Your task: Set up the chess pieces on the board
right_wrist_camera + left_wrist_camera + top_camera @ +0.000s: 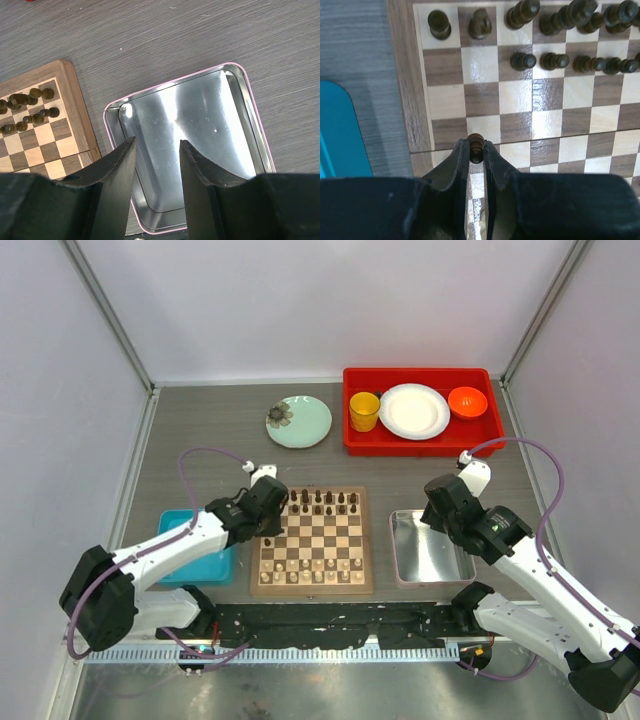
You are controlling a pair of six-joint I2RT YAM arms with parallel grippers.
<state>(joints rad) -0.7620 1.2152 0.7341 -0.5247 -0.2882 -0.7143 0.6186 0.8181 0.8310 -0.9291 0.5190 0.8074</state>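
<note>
Grey wood-grain desk (200, 430) inside a white-walled booth (300, 300) w/ metal posts (110, 315) in the corners.

Containers: a red tray (420, 447) at the far right corner held a yellow cup (364, 411), a white plate (413, 411) and an orange bowl (467, 401), side by side, left to right. A blue tray (205, 568) sat toward the near left edge, just beside the board's left side, w/ the left arm (170, 550) crossing over it. A silver tray (430, 555) (pink rim) sat just right of the board, shiny bottom showing. A pale green plate (298, 421) w/ a flower print lay on its own near the far edge, about mid desk.

The board (312, 587) was at the near edge, middle of the desk. Dark chess pieces (320, 502) lined its far two rows, pale chess pieces (310, 568) the near two.

Left gripper (476, 152) was over the board's left side, fingers (455, 167) pinching a dark pawn (476, 142) between the tips. Couldn't tell if its base touched the board. Right gripper (157, 145) hung over the silver tray, fingers (117, 170) spread, nothing between them.

Counts: 3 trays, 2 plates, 1 cup, 1 bowl, 1 board. Pieces were too small to count properly.
</note>
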